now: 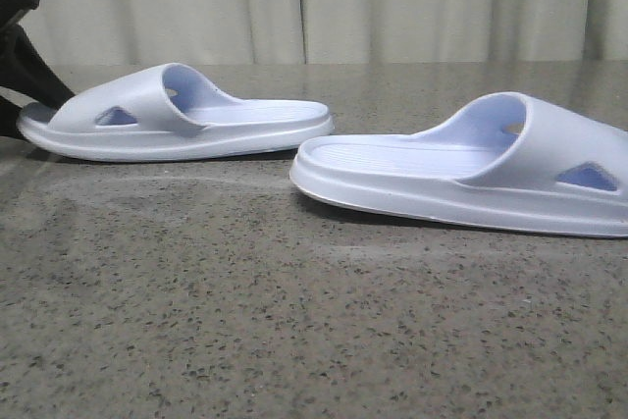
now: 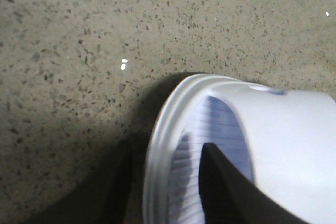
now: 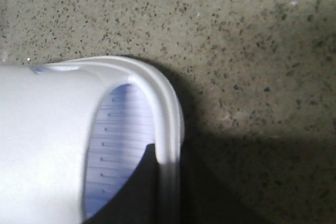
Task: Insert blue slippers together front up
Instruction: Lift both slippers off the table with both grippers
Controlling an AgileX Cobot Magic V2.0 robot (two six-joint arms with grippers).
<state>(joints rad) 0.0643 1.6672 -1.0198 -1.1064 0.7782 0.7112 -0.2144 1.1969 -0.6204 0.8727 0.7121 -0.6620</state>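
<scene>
The left tool (image 2: pixel 163 187) straddles the left blue slipper's (image 1: pixel 177 115) toe rim; the right tool's grip cannot be told. Both slippers lie apart on the tabletop (image 1: pixel 294 321), right slipper (image 1: pixel 471 169) unjoined.

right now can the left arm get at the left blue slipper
Probably yes. In the left wrist view its end effector already straddles the toe-end rim of the left slipper: one finger over the ribbed footbed, the other outside the edge. Nothing on the table blocks it.
</scene>
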